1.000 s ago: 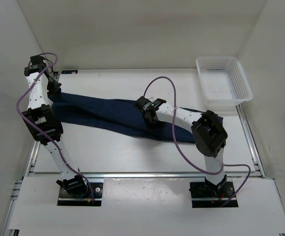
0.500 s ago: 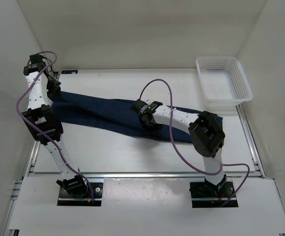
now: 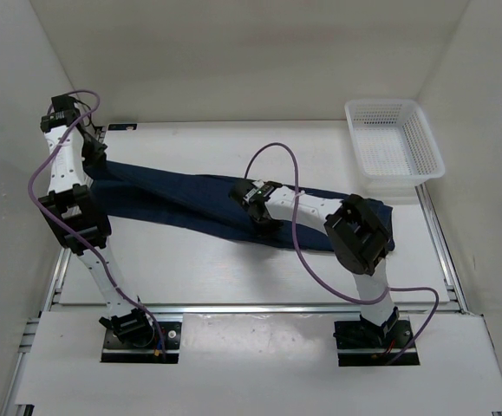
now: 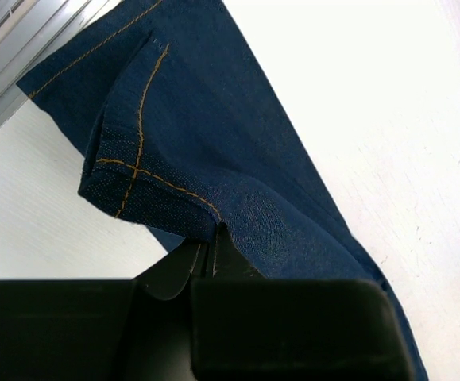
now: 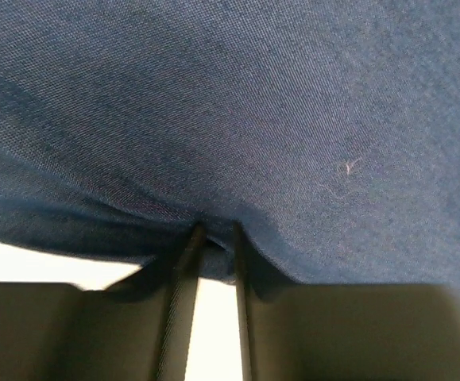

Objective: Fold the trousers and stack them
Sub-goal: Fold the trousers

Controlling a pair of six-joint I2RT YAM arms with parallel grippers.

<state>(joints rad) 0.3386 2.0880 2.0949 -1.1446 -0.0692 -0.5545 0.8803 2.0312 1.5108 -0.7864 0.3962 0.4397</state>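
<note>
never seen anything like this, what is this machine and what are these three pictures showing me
This is a robot with two arms bolted to the near edge of a white table. The wide picture looks down from above and behind them: the left arm is on the left and the right arm on the right. The other two pictures come from a small camera on each wrist, looking along that arm's jaws. Across the table lies a pair of dark blue trousers, stretched out long. An empty white mesh basket sits at the far right corner. The left jaws are shut on a stitched hem at the trousers' left end. The right jaws sit at the near edge of the cloth around its middle, nearly together, but whether they grip it is not clear.
</note>
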